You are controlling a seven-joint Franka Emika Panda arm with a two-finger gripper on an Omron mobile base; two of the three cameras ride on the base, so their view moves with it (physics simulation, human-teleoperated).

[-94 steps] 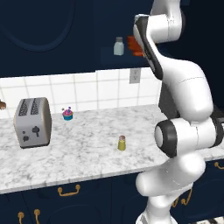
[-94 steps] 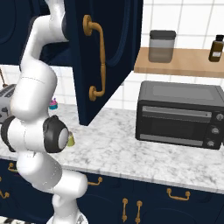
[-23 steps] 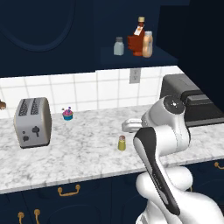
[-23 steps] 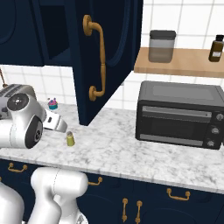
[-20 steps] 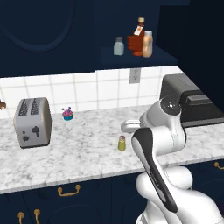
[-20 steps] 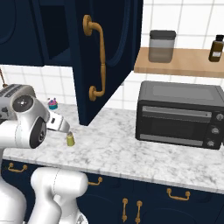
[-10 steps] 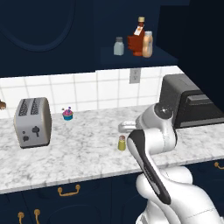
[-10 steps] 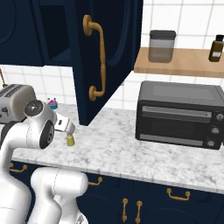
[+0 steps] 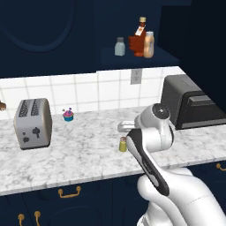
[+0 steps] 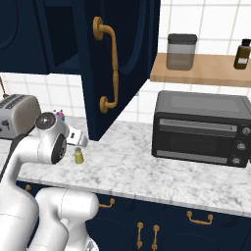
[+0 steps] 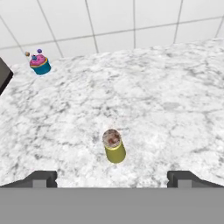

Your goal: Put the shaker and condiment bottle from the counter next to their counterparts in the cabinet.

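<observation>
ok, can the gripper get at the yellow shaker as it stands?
Probably yes. The gripper is open, and the shaker stands upright and alone on the counter between and just ahead of its tips, with nothing crowding it.

Even, soft rendered light, bright white counter [image 9: 84, 154], very dark cabinet [image 9: 132, 26], faint shadows, slight softness

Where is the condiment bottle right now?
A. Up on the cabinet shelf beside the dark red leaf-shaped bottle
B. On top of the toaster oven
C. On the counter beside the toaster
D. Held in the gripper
A: the condiment bottle stands on the cabinet shelf right beside the dark red leaf-shaped bottle, while the open gripper hangs over the shaker on the counter.
</observation>
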